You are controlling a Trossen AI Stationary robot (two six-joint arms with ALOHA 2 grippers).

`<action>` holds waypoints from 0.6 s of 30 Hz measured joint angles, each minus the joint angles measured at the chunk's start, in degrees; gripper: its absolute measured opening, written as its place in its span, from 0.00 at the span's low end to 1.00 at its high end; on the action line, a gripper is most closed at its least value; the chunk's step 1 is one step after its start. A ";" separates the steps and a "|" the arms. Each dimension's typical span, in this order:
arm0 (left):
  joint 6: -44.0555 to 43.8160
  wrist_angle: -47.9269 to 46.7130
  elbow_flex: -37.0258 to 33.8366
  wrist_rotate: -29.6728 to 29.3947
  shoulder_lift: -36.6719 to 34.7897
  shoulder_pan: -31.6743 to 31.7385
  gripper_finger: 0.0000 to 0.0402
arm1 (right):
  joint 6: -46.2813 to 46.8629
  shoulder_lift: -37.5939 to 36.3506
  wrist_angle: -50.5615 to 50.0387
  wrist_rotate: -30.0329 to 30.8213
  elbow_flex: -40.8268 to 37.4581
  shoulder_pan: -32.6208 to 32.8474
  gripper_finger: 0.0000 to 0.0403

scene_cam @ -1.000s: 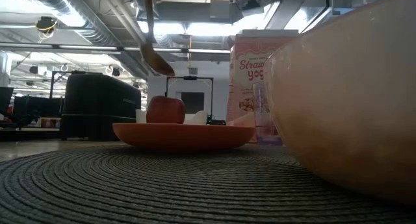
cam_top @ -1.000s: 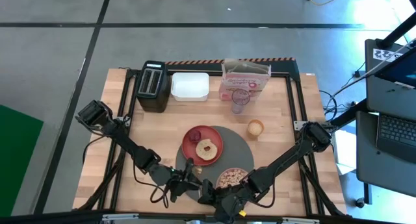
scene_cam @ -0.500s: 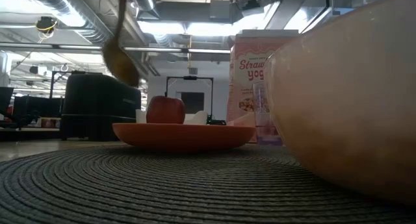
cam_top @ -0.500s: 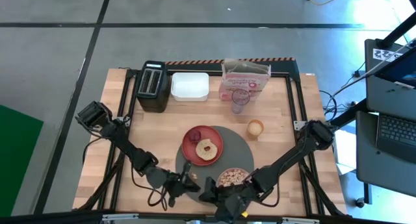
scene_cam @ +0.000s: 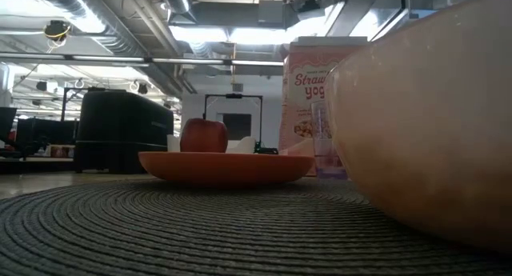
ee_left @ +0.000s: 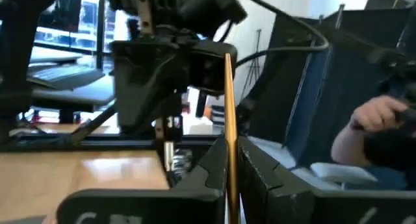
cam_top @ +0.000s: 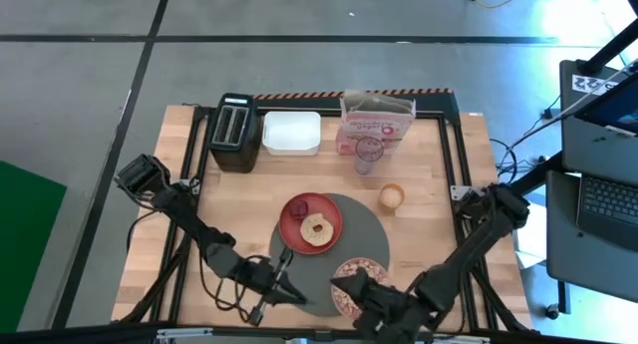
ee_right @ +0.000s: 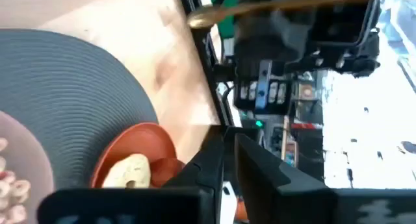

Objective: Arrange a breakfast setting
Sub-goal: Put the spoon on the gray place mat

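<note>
– Wooden table (cam_top: 429,184) from above: what stands at the far edge?

– 1 black toaster (cam_top: 235,133), 1 white tub (cam_top: 291,132) beside it, then the pink cereal box (cam_top: 377,125).

– And the setting itself?

– Round dark-grey mat (cam_top: 364,229) near the front edge. The red plate (cam_top: 311,209) overlaps the mat's left rim, carrying the round toast (cam_top: 317,227) and the dark-red fruit piece (cam_top: 296,209). The pink bowl (cam_top: 351,274), with cereal in it, sits on the mat's near side.

– Where are the 2 arms?

– Both are held high along the front edge. The left gripper (cam_top: 279,287) is at the mat's near-left rim; the right gripper (cam_top: 371,302) is above the bowl.

– The spoon?

– The thin gold spoon (ee_left: 229,120) is pinched between the left gripper's closed fingers, handle upright in the left wrist view, off the table.

– Right gripper, open or closed?

– Cannot tell. Nothing shows in it.
</note>
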 joint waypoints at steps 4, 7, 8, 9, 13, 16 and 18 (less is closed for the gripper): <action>0.08 -3.75 -0.15 -2.95 0.29 0.47 0.02 | 2.96 -0.31 -1.13 2.35 0.19 1.93 0.11; 2.13 -4.54 -0.13 -3.21 0.28 1.09 0.02 | 4.40 -0.36 -2.35 3.64 0.20 2.23 0.11; 3.68 -5.61 -0.13 -2.85 0.28 1.25 0.02 | 5.36 -0.26 -3.24 4.18 0.18 2.51 0.11; 6.05 -7.68 -0.13 -2.36 0.28 1.39 0.02 | 6.12 -0.23 -4.35 5.11 0.14 2.63 0.11; 18.38 -14.40 -0.17 3.91 0.28 2.37 0.02 | 13.59 -0.35 -11.84 11.06 0.17 3.46 0.11; 29.66 -17.32 -0.18 12.44 0.28 3.14 0.02 | 21.59 -0.35 -19.24 14.78 0.17 3.61 0.11; 37.57 -18.49 -0.20 16.65 0.30 3.39 0.02 | 27.66 -0.37 -24.13 16.09 0.17 3.50 0.11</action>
